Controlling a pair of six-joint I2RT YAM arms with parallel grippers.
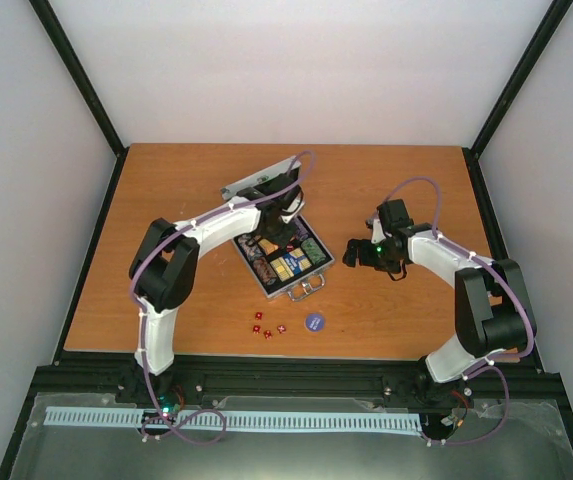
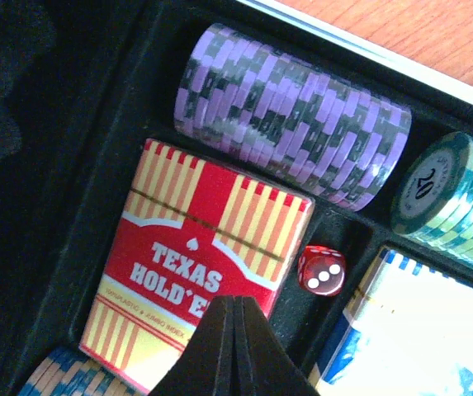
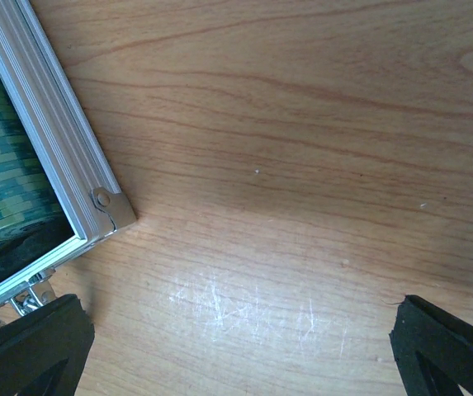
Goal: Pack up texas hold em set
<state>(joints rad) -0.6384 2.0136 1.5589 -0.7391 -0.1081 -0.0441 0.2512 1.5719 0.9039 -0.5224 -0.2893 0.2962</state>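
Dice [image 1: 267, 328] and disc [image 1: 314, 322] wait loose at 6 o'clock of case [image 1: 255, 272]. Left gripper [image 2: 234, 307] clenched empty over card box [image 2: 195, 247]; die [image 2: 320, 271] already slotted beside it. Right gripper [image 1: 358, 256] released at case's 3 o'clock, we guess for bracing.

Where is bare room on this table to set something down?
Bare: far corners of the table, and right of the aluminium case under the open right gripper. Crowded: before the case, by the red dice and blue-purple disc.

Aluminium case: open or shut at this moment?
Open. The case has its lid tilted back at the far edge; purple chips, card box and a red die lie exposed inside.
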